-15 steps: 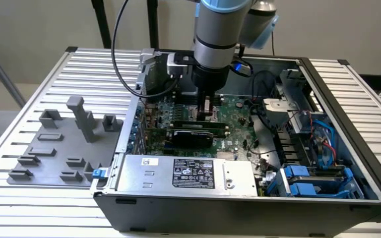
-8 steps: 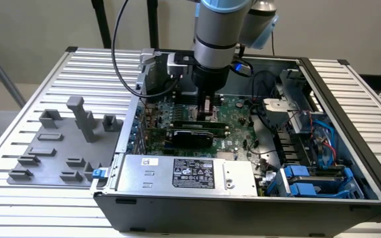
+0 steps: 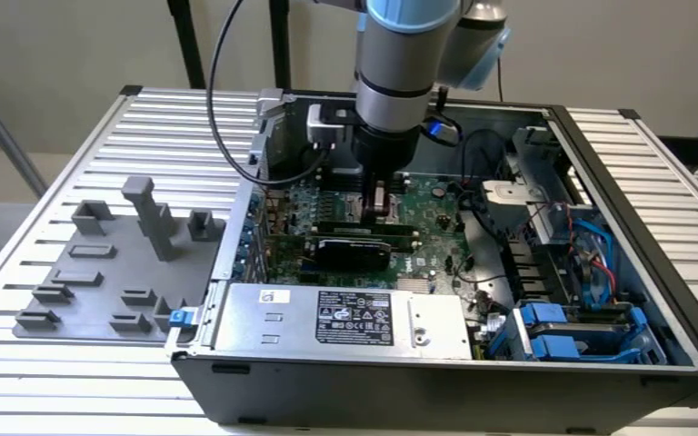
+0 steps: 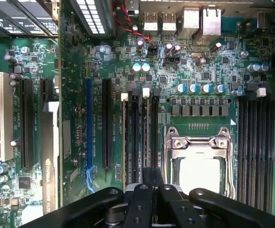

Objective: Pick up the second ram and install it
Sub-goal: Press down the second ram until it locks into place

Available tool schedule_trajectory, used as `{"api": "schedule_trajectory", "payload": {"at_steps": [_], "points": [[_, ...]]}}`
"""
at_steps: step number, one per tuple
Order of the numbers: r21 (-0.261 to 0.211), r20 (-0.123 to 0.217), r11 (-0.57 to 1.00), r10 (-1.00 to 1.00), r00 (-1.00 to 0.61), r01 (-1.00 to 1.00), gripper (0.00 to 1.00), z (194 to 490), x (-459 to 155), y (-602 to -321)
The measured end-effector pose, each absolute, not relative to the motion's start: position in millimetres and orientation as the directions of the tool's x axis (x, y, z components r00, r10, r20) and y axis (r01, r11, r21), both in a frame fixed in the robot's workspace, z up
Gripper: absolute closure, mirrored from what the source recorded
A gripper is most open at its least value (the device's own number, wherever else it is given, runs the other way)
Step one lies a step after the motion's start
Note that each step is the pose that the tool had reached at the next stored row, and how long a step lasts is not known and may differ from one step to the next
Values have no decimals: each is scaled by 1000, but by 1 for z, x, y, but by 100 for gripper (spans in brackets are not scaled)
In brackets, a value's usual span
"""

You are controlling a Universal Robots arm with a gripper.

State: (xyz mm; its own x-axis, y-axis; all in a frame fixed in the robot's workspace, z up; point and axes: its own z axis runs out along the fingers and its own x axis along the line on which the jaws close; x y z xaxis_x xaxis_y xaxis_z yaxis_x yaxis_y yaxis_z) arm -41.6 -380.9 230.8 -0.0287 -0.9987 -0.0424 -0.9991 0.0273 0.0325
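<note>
My gripper (image 3: 381, 211) reaches down into the open computer case (image 3: 640, 227), low over the green motherboard (image 3: 434, 204). In the wrist view its fingers (image 4: 152, 173) stand close together above the bank of memory slots (image 4: 135, 133) beside the silver processor socket (image 4: 199, 161). A thin pale strip, the second ram (image 4: 146, 133) seen edge-on, runs from between the fingers along the slot with the white latch. Whether it is seated in that slot I cannot tell. Another pale strip lies in the outer white-latched slot (image 4: 124, 137).
A chunky black card (image 3: 349, 250) lies just in front of the gripper, with the silver power supply (image 3: 337, 318) nearer still. Cables and blue drive bays (image 3: 567, 331) fill the case's side at the exterior view's right. A grey parts fixture (image 3: 119, 263) sits outside the case.
</note>
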Motion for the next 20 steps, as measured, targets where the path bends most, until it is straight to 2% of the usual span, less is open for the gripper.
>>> {"api": "schedule_trajectory", "payload": {"at_steps": [7, 13, 20], "points": [[32, -36, 28, -999, -29, -999, 100, 224, -42, -381], [33, -37, 28, -999, -29, -999, 100, 247, -42, -380], [33, -37, 28, -999, -29, -999, 100, 247, -41, -380]]}}
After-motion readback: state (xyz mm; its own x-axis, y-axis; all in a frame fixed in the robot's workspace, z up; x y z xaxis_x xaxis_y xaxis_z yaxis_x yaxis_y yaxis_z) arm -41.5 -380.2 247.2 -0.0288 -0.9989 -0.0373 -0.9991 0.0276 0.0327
